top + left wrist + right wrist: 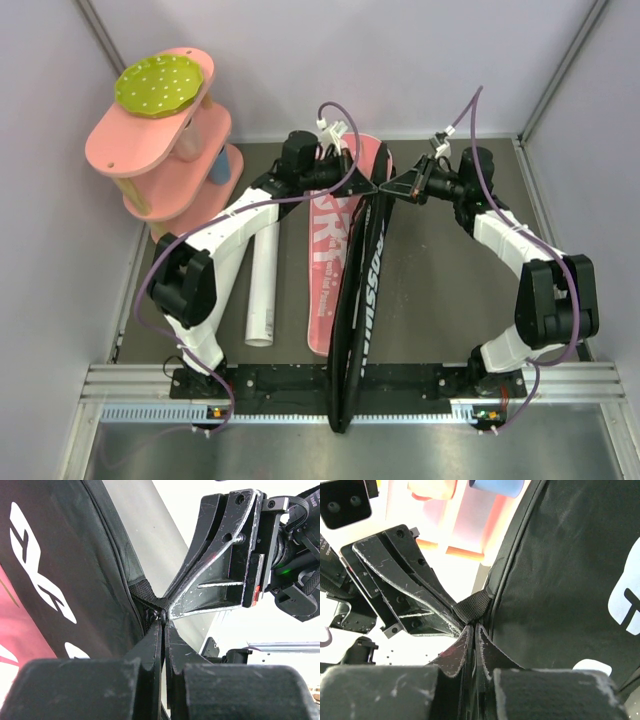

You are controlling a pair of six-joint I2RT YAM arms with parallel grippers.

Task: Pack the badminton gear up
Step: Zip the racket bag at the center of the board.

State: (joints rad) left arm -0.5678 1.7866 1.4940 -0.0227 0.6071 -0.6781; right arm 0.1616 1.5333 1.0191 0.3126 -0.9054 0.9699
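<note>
Standing on its long edge, the bag [362, 300] runs from the worktop's [430, 290] near edge to its far middle, black lettered face to the right, with its pink side [325, 250] lying flat just to the left. At the bag's far end the left gripper [372, 186] and the right gripper [392, 186] meet tip to tip, each with its jaws closed on the same small black webbing tab [472, 607] sewn to the bag's rim. One white tube [263, 290] lies flat beside the pink side, partly under the left arm, and a pink shelf [160, 160] stands in the far left corner.
</note>
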